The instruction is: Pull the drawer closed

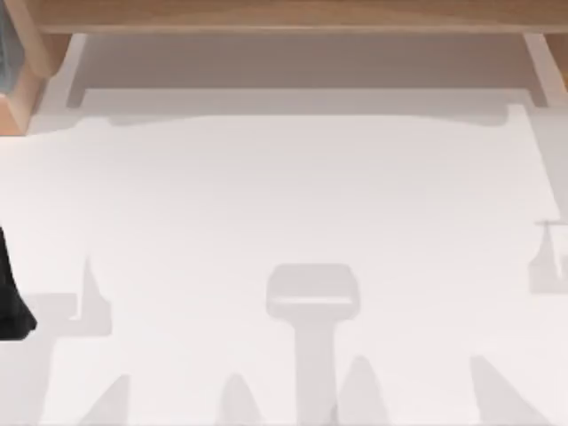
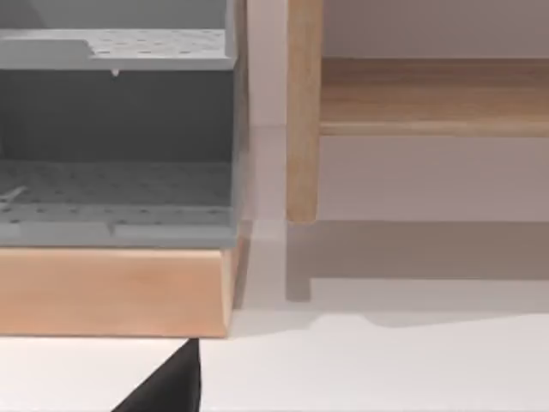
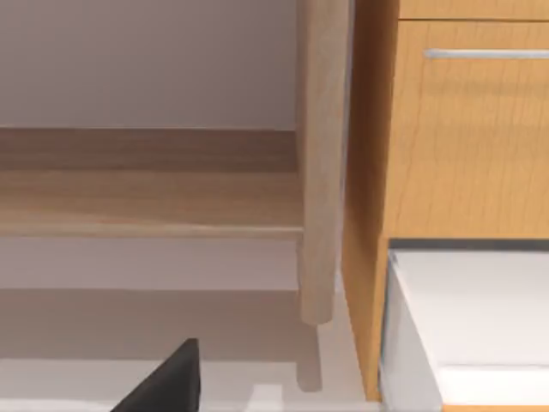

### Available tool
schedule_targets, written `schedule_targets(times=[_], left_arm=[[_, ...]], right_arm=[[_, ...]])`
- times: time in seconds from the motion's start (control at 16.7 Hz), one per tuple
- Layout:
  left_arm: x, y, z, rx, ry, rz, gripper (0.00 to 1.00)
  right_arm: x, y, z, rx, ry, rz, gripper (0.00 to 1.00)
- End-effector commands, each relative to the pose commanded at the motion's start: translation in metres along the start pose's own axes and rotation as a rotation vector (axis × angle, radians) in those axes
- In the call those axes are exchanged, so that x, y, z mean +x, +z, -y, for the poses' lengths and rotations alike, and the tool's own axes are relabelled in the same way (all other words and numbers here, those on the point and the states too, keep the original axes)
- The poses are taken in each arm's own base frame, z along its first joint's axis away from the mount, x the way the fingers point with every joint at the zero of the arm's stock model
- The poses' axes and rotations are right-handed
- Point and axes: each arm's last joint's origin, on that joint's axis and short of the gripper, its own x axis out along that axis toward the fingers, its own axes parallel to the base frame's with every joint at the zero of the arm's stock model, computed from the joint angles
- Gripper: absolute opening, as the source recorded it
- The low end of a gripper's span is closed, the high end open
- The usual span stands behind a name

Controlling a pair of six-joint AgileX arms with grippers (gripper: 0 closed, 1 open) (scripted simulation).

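I've got the drawer (image 3: 467, 322) in the right wrist view: it stands pulled out from the wooden cabinet (image 3: 463, 137), white inside, below a closed front with one metal handle (image 3: 485, 54). One open drawer, one handle. The left wrist view has grey pegboard shelves (image 2: 116, 129) on a wooden base. The table (image 1: 284, 204) is plain white, beneath a wooden shelf (image 1: 284, 16). Whether either pincer is open or closed, I cannot tell.

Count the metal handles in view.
1: a silver bar handle on the wooden cabinet front, seen in the right wrist view. Others may be hidden beyond the frames.
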Motion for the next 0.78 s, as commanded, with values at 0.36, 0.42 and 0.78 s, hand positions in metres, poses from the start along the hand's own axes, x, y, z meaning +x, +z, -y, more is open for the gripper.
schedule_targets(times=[0.36, 0.42, 0.78], left_arm=[[0.0, 0.0, 0.0, 0.0, 0.0, 0.0, 1.0], [0.0, 0.0, 0.0, 0.0, 0.0, 0.0, 1.0], [0.0, 0.0, 0.0, 0.0, 0.0, 0.0, 1.0]], right_arm=[[0.061, 0.031, 0.052, 0.011, -0.003, -0.037, 1.0], [0.07, 0.033, 0.063, 0.014, -0.002, -0.039, 1.0], [0.099, 0.035, 0.104, 0.008, 0.003, -0.028, 1.0]])
